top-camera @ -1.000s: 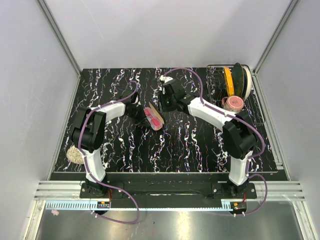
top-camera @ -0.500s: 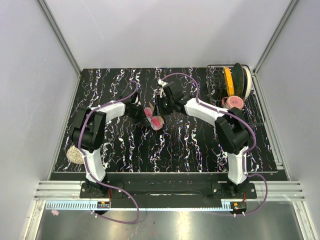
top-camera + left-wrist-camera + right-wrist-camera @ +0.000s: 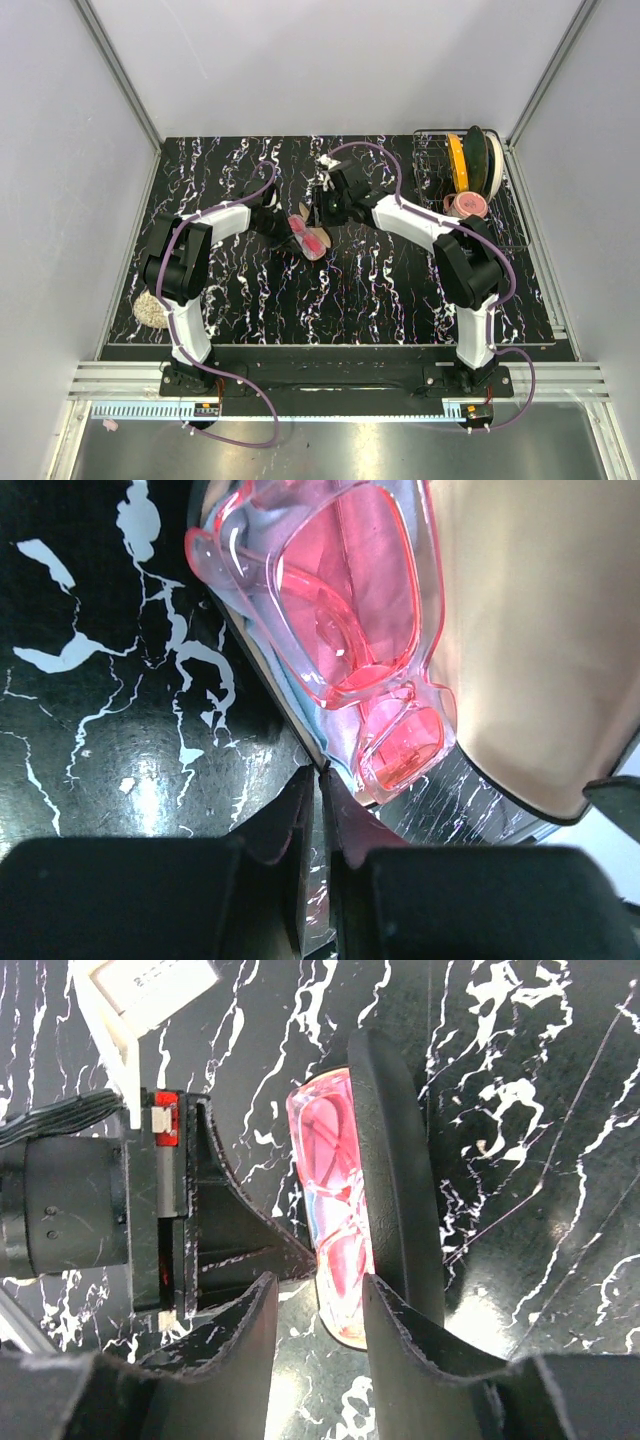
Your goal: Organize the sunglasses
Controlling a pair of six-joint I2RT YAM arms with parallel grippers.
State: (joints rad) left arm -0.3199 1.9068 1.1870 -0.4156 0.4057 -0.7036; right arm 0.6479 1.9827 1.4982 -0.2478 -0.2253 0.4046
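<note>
Your left gripper point(image 3: 320, 792) is pinched shut on the rim of the open black case point(image 3: 392, 1160); your right gripper point(image 3: 318, 1310) has fingers apart, straddling its end. Pink translucent sunglasses point(image 3: 345, 610) lie inside the case. Black white-veined table point(image 3: 380, 290), grey walls point(image 3: 300, 70). 1 lens is cut off in left wrist view.

The left arm point(image 3: 200, 250) rises from its base to a bent elbow, its white forearm reaching rightward over the middle of the table point(image 3: 380, 290). The left end effector point(image 3: 320, 815) has its dark fingers point(image 3: 285, 815) drawn almost together, pinching a thin edge of the case point(image 3: 520, 640). The right arm point(image 3: 430, 230) folds at its elbow and stretches leftward and away from its base. The right end effector point(image 3: 318, 1335) points down with its jaws spread apart. The two end effectors sit just beside each other.
</note>
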